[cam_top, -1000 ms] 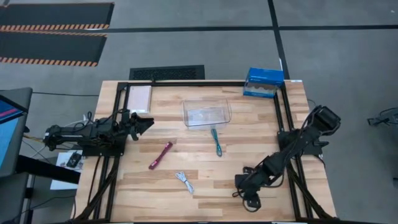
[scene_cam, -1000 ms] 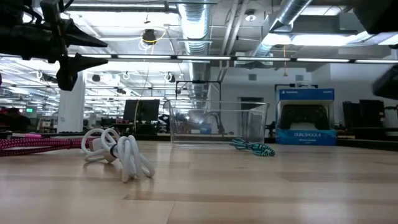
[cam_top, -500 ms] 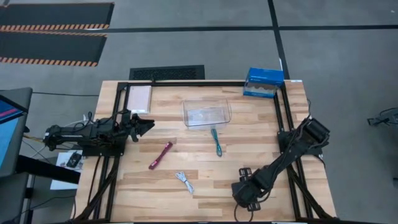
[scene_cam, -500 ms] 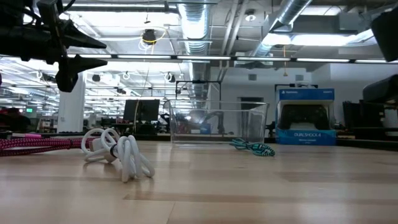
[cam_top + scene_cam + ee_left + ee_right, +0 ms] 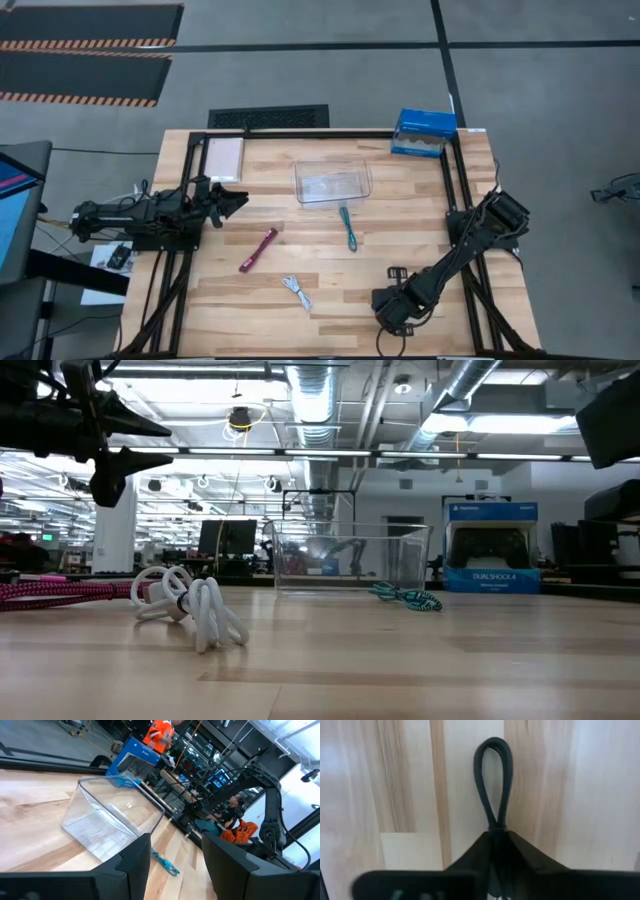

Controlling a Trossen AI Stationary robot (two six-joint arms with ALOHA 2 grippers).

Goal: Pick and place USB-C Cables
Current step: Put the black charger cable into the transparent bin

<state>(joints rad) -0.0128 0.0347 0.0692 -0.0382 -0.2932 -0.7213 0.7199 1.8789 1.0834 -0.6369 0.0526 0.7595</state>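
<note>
Right gripper: the right gripper point(image 5: 496, 836) is low at the near edge of the table point(image 5: 420, 215), on the right side. Its two dark fingers are pinched together on the black cable point(image 5: 493, 780).
Black cable: one thin loop of it sticks out past the fingertips in the right wrist view. The loop lies over the pale wood. The rest of the cable is hidden by the fingers. From above, the gripper point(image 5: 392, 313) covers it.
Left gripper: the left gripper point(image 5: 232, 198) waits at the left side of the table, up off the wood. Its fingers are apart and hold nothing.
Dark red cable: the dark red cable point(image 5: 258, 250) lies flat on the table, near the left gripper but not touching it.
White cable: the white cable point(image 5: 296, 291) lies near the front edge, between the dark red cable and the right gripper. It is well apart from both grippers.
Teal cable: the teal cable point(image 5: 348, 227) lies just in front of the clear bin point(image 5: 333, 182), very close to it, on the wood.
Clear bin: it stands at the middle back of the table. I can see no cable in it.
Blue box: the blue box point(image 5: 424, 132) sits at the back right corner.
</note>
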